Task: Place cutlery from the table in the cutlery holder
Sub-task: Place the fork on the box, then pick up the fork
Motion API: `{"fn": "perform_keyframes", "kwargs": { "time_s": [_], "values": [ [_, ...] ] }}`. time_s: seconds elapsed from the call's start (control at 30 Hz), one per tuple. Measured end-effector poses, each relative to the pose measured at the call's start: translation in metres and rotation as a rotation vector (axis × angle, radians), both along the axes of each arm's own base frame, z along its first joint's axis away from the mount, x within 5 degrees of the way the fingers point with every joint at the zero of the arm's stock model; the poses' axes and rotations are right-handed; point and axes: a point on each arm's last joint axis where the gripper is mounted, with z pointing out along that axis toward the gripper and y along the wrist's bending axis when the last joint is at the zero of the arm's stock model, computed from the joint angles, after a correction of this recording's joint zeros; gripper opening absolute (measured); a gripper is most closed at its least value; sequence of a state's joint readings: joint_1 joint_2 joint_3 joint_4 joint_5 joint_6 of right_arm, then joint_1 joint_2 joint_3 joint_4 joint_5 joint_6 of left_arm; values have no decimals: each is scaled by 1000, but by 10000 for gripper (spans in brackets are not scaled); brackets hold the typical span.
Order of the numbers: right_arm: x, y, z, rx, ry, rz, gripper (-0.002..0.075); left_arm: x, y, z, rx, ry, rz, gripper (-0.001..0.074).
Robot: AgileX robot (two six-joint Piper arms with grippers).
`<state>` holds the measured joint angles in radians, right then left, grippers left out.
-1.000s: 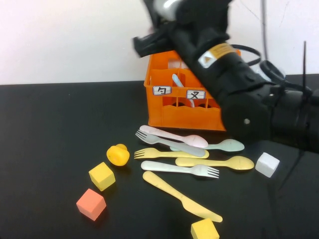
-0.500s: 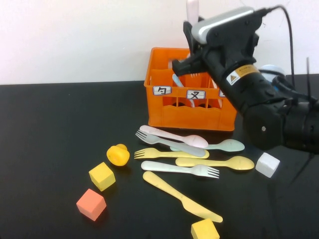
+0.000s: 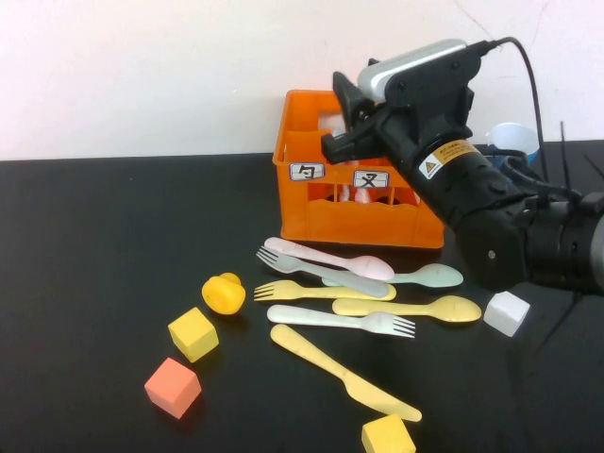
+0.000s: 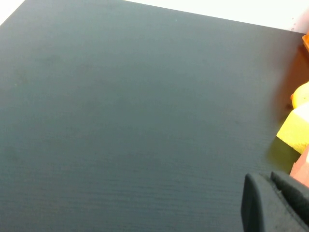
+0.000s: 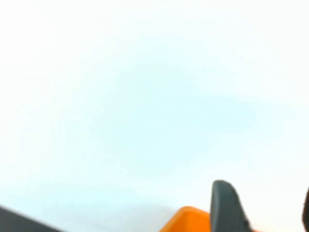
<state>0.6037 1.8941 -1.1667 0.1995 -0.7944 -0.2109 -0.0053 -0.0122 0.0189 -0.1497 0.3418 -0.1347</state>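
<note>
The right gripper (image 3: 342, 127) hovers over the orange plastic crate-like cutlery holder (image 3: 359, 217), right above its top rim, and from the raised camera nothing shows between its fingers. The right wrist camera catches 1 dark finger (image 5: 227, 208) with a gap beside it, so the jaws look apart and empty. This reads as the drop-off end of a cycle: something pinkish shows through the holder's cut-outs.

Plenty waits on the matte black table (image 3: 94, 245). Just in front of the holder lie a pink spoon (image 3: 330, 257), a blue-grey fork (image 3: 316, 271), a mint spoon (image 3: 425, 276), a yellow fork (image 3: 316, 291), a yellow spoon (image 3: 415, 308), a mint fork (image 3: 344, 321) and a long yellow knife (image 3: 344, 373), several of them overlapping. The next move calls for the arm to come down toward that cluster and pick 1 piece cleanly without dragging its neighbours.

The left gripper (image 4: 273, 203) sits low over bare tabletop near a yellow cube (image 4: 294, 128); its jaws are shut.

Behind the table stands a plain white wall (image 3: 142, 66).
</note>
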Motion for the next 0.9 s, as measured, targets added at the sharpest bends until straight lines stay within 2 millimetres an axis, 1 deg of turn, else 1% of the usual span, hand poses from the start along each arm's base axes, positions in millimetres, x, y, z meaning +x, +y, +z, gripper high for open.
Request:
{"fn": "perform_keyframes", "kwargs": {
  "time_s": [0.1,0.17,0.27,0.37,0.43,0.63,0.77,0.9],
  "values": [
    [-6,2,8,-39,23,52,338,0,0,0,0,2,0,-1],
    [-12,2,14,-101,60,92,339,0,0,0,0,2,0,-1],
    [-26,-2,24,-260,168,150,339,0,0,0,0,2,0,-1],
    [-43,-14,34,-433,282,177,337,0,0,0,0,2,0,-1],
    [-54,-24,35,-549,389,176,324,0,0,0,0,2,0,-1],
    [-75,-48,30,-876,726,191,261,0,0,0,0,2,0,-1],
    [-82,-54,30,-999,794,241,246,0,0,0,0,2,0,-1],
    [-96,-48,22,-1138,844,418,244,0,0,0,-2,2,0,-1]
  ]
}}
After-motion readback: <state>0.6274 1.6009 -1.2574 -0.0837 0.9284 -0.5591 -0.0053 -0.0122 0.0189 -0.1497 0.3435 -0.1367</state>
